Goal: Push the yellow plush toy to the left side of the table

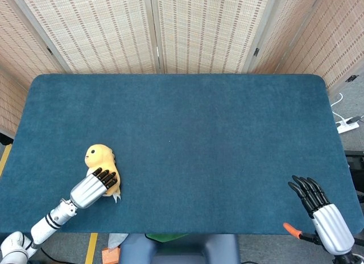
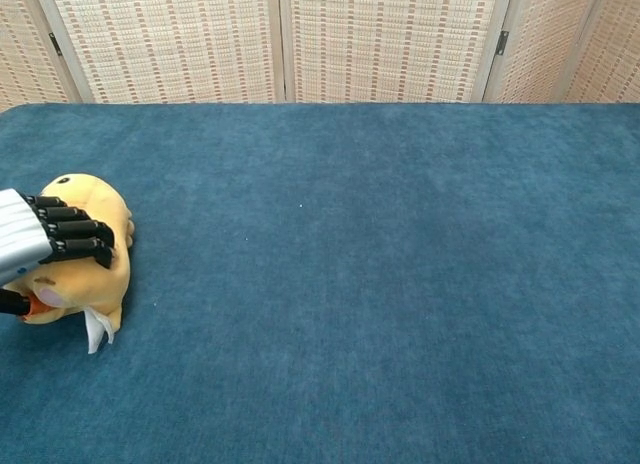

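While the left hand (image 1: 94,186) lies curled over the yellow plush toy (image 1: 98,159), gripping it and lowering it leftward to the table | toy sits near table (image 1: 199,116) left-front edge | right hand (image 1: 318,210) empty, fingers apart, parked off the front-right corner.

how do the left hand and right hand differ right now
The left hand grips the yellow toy; the right hand touches nothing, fingers apart. The left hand lies over the table near its left front; the right hand sits at the right front edge. Only the left hand shows in the chest view. Both have silver backs and black fingers.
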`<move>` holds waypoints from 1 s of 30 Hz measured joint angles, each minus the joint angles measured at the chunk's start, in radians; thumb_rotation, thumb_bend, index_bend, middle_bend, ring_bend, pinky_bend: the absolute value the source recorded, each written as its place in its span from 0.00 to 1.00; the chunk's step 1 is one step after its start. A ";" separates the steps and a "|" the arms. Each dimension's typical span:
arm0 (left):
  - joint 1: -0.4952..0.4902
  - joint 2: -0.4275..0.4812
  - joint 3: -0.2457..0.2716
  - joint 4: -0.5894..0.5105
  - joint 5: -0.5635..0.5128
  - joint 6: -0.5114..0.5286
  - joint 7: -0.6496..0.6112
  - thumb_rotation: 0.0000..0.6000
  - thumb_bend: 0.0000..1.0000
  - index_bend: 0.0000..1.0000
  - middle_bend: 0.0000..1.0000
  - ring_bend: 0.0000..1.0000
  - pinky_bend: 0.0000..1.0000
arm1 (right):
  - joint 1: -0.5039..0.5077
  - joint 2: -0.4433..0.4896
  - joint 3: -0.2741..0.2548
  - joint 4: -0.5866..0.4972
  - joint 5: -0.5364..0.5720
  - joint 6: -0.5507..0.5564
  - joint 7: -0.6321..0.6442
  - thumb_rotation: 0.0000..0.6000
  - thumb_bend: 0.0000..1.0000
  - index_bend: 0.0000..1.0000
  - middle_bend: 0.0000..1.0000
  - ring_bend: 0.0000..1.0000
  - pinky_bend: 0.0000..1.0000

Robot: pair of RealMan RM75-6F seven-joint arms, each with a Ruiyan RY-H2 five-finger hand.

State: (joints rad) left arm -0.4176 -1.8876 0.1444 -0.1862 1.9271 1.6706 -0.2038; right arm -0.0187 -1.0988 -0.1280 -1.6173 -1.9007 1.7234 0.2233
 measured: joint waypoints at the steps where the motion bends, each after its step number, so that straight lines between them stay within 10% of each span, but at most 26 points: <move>1: 0.002 -0.001 0.007 0.005 -0.001 -0.011 0.002 1.00 0.47 0.51 0.63 0.56 0.63 | -0.001 0.000 -0.001 0.000 -0.002 0.001 -0.001 1.00 0.11 0.00 0.00 0.00 0.00; 6: 0.011 0.001 0.007 -0.008 -0.028 -0.023 -0.003 1.00 0.38 0.01 0.20 0.20 0.38 | -0.007 -0.001 -0.003 0.001 -0.009 0.011 -0.001 1.00 0.12 0.00 0.00 0.00 0.00; 15: 0.027 0.073 -0.011 -0.185 -0.078 0.040 -0.079 1.00 0.32 0.00 0.00 0.05 0.28 | -0.010 0.003 -0.008 0.012 -0.023 0.027 0.018 1.00 0.13 0.00 0.00 0.00 0.00; 30: 0.087 0.348 0.031 -0.687 -0.092 0.040 0.093 1.00 0.30 0.00 0.00 0.02 0.25 | -0.019 0.011 -0.025 0.034 -0.070 0.065 0.046 1.00 0.14 0.00 0.00 0.00 0.00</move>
State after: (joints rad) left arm -0.3306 -1.5396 0.1750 -0.8733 1.8348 1.7109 -0.1109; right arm -0.0375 -1.0882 -0.1534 -1.5835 -1.9707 1.7887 0.2696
